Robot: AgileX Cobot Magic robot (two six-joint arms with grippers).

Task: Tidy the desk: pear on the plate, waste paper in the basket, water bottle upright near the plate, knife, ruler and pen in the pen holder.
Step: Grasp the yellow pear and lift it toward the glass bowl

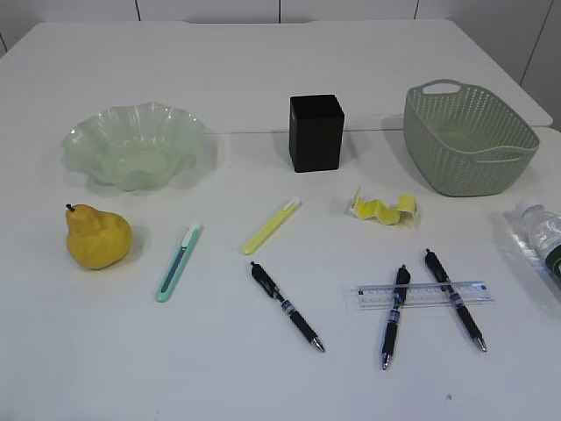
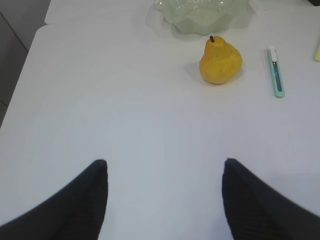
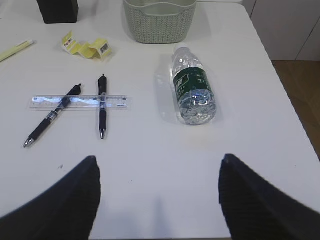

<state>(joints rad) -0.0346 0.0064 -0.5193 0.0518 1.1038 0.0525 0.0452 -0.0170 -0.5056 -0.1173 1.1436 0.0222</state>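
Observation:
The yellow pear (image 1: 96, 237) lies left of centre, in front of the green ruffled plate (image 1: 88, 132). Near the black pen holder (image 1: 316, 132) are the waste paper (image 1: 383, 209) and the basket (image 1: 469, 140). A teal knife (image 1: 179, 261) and a yellow one (image 1: 271, 225) lie mid-desk. One pen (image 1: 287, 306) lies alone; two pens (image 1: 395, 303) cross the clear ruler (image 1: 425, 296). The water bottle (image 3: 192, 90) lies on its side at the right. My left gripper (image 2: 165, 162) hangs open, well short of the pear (image 2: 220, 62). My right gripper (image 3: 159, 158) is open in front of the bottle.
The white desk (image 1: 263, 61) has an edge close beyond the bottle on the right (image 3: 280, 100) and a seam behind the plate. Neither arm shows in the exterior view. Bare tabletop lies under both grippers.

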